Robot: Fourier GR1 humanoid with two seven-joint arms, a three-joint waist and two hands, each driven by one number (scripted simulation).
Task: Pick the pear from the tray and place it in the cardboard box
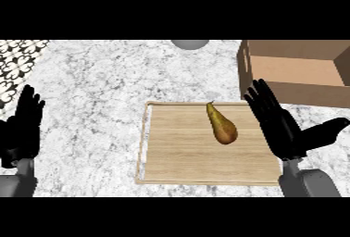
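Your right hand (282,127), fingers straight, flanks the tray's (178,173) right edge; a sideways sweep could roll the pear (222,125) away. Left hand (24,127) open too.

A matte black, long-fingered right hand (284,132) is showing at four o'clock on a smooth rounded grey forearm (309,183); a matching black left hand (21,129) and grey forearm (16,184) are showing at eight o'clock.

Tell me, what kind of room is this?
Probably a kitchen: a marble-look counter holds a wooden tray with a pear on it, and patterned tiles show at the top left corner.
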